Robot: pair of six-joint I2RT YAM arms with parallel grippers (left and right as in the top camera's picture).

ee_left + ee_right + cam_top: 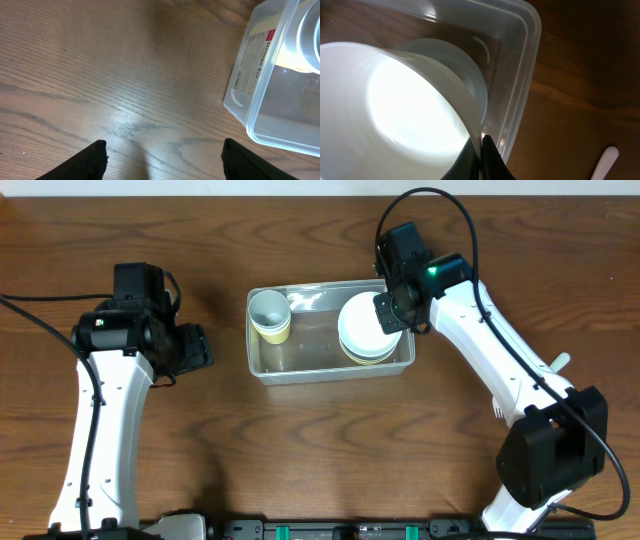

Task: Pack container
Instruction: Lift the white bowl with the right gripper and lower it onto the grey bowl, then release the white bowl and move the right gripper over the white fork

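Note:
The clear rectangular container (262, 368) sits mid-table and also shows in the left wrist view (250, 95) and the right wrist view (522, 75). Inside it at the left stands a white cup nested in a yellow cup (270, 315). At the right lies a stack of bowls, white over yellow (362, 340). My right gripper (481, 145) is shut on the rim of the top white bowl (395, 110), over the container's right end (392, 315). My left gripper (165, 155) is open and empty above bare table, left of the container (195, 350).
A white plastic utensil (562, 360) lies on the table right of the container, partly behind my right arm; its end shows in the right wrist view (605, 162). The table is dark wood.

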